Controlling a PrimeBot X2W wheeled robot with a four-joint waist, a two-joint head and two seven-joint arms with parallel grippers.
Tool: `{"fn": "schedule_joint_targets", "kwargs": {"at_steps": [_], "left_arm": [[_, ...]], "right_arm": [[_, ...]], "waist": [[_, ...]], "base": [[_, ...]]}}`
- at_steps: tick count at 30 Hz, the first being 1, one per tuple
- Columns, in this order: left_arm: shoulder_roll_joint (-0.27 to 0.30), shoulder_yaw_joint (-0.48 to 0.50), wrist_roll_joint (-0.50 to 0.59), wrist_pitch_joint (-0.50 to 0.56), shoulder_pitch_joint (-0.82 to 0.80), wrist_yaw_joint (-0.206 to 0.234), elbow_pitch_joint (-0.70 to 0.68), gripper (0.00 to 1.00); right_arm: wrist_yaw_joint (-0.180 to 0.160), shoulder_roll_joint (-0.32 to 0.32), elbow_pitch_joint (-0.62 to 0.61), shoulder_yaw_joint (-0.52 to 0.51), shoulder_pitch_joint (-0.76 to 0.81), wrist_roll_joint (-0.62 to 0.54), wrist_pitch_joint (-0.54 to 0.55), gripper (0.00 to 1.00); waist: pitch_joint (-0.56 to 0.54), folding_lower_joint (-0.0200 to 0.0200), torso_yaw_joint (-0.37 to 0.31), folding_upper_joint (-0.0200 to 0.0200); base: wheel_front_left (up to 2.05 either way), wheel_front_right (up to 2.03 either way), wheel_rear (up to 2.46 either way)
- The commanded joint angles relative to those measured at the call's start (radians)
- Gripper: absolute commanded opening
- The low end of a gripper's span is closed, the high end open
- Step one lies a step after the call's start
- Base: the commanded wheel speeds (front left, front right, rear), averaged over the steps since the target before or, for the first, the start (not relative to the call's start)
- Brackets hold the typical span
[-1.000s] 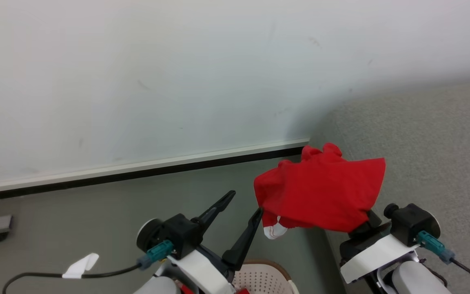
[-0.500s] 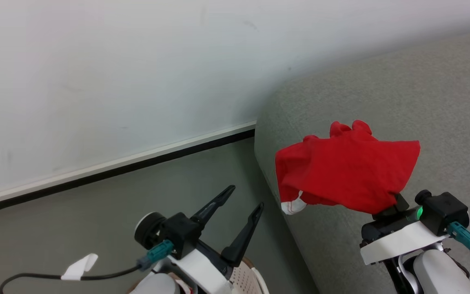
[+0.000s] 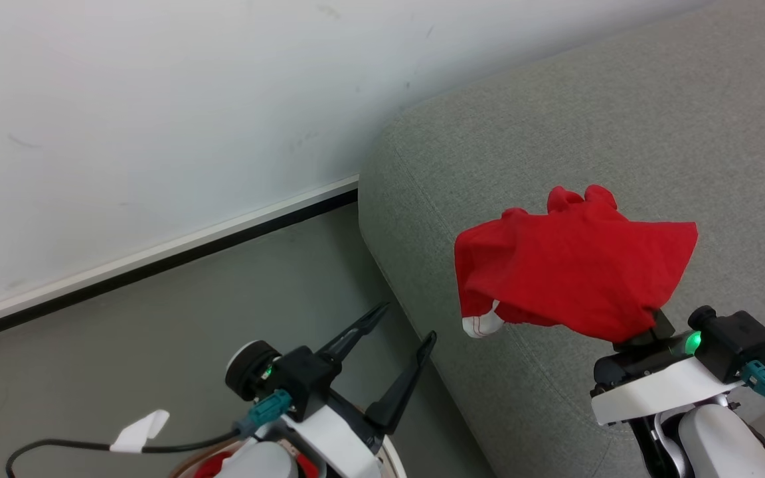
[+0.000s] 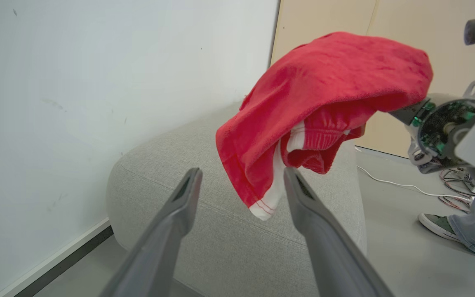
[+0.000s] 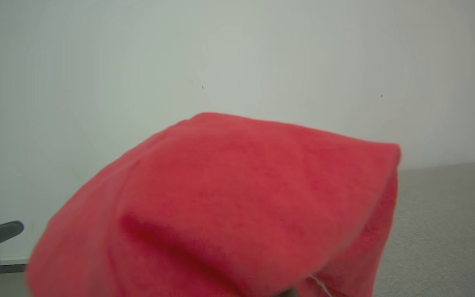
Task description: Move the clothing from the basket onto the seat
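Hanging draped over the right end effector clenched on it, one red-and-white garment is above the single grey seat, with one left end effector released at near left.

white forearm shells, black wrist blocks, teal cable plugs, long dark jaws
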Motion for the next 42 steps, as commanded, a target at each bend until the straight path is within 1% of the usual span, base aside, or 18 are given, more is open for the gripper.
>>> {"fn": "schedule_joint_targets", "kwargs": {"at_steps": [1,8,14,21,29,32,35,39,42], "left_arm": [[0.001,0.005,0.014,0.000,0.007,-0.005,0.006,1.00],[-0.007,0.019,0.035,0.000,0.001,-0.018,0.011,1.00],[-0.002,0.022,0.058,0.000,-0.021,-0.028,0.011,1.00],[0.012,0.016,0.078,0.007,-0.076,-0.039,0.012,1.00],[0.039,0.020,0.112,0.048,-0.170,-0.046,-0.022,1.00],[0.044,0.017,0.126,0.057,-0.198,-0.047,-0.032,1.00],[0.045,0.015,0.134,0.057,-0.219,-0.044,-0.038,1.00],[0.038,0.010,0.134,0.049,-0.233,-0.045,-0.034,1.00],[0.032,0.010,0.129,0.039,-0.234,-0.043,-0.026,1.00]], "right_arm": [[-0.002,0.000,-0.008,-0.006,0.003,-0.007,0.000,0.00],[-0.002,0.004,-0.017,-0.021,-0.005,-0.004,0.000,0.00],[-0.002,-0.011,-0.015,-0.052,-0.042,0.015,0.000,0.00],[-0.002,-0.055,0.049,-0.107,-0.167,0.065,0.000,0.00],[-0.002,-0.137,0.194,-0.151,-0.389,0.130,0.000,0.00],[-0.002,-0.163,0.254,-0.173,-0.456,0.147,0.000,0.00],[-0.002,-0.190,0.328,-0.177,-0.512,0.155,0.000,0.00],[-0.002,-0.230,0.443,-0.152,-0.569,0.156,0.000,0.00],[-0.002,-0.269,0.549,-0.068,-0.600,0.167,0.006,0.00]], "waist": [[0.005,-0.0001,-0.004,-0.0001],[0.025,-0.0001,-0.010,-0.0001],[0.071,-0.0001,-0.004,-0.0001],[0.185,-0.0001,0.032,-0.0001],[0.376,-0.0001,0.112,-0.0001],[0.429,-0.0001,0.146,-0.0001],[0.460,-0.0001,0.174,-0.0001],[0.474,-0.0001,0.205,-0.0001],[0.472,-0.0001,0.223,-0.0001]], "base": [[0.00,0.00,0.00],[0.00,0.00,0.00],[0.00,0.00,0.00],[0.00,0.00,0.00],[0.00,0.00,0.00],[0.00,0.00,0.00],[0.00,0.00,0.00],[0.00,0.00,0.00],[0.00,0.00,0.00]]}}
